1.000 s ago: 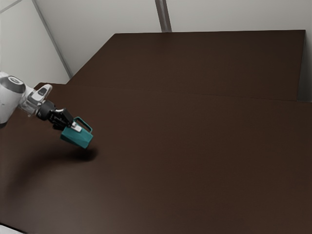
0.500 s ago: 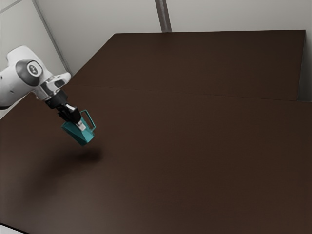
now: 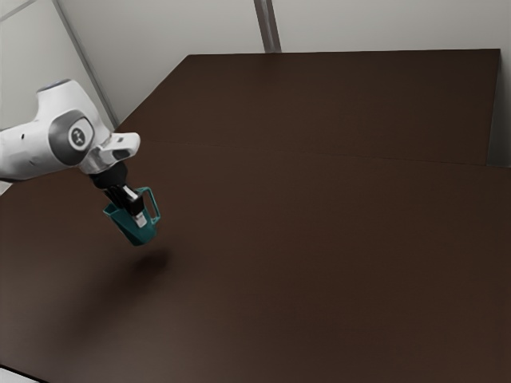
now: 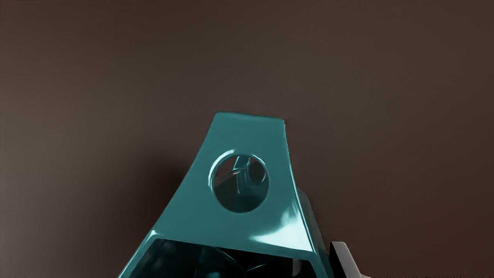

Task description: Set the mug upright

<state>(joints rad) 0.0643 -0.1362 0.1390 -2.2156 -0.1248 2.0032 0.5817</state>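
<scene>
jaws: closed on teal mug (image 3: 144, 238), gripping its wall; one fingertip (image 4: 347, 260) outside, a bit of the other seen inside the mouth
mug: off the counter (image 3: 319, 263), in the air, tilted
mug mouth: angled up, toward exterior view's left; base lower, toward exterior view's right
mug handle (image 3: 156, 206): on exterior view's right side of body
mug wall: round hole (image 4: 241, 183)
mug place: above counter, near its edge at exterior view's left, well apart from far right corner
shadow (image 3: 150, 263): on counter below mug, apart from it
arm (image 3: 60, 148): in from exterior view's left
done: grasp, lift; turn to upright looks partly made
left: level the base, lower to counter, let go, back off
progress: past halfway, my guess
</scene>
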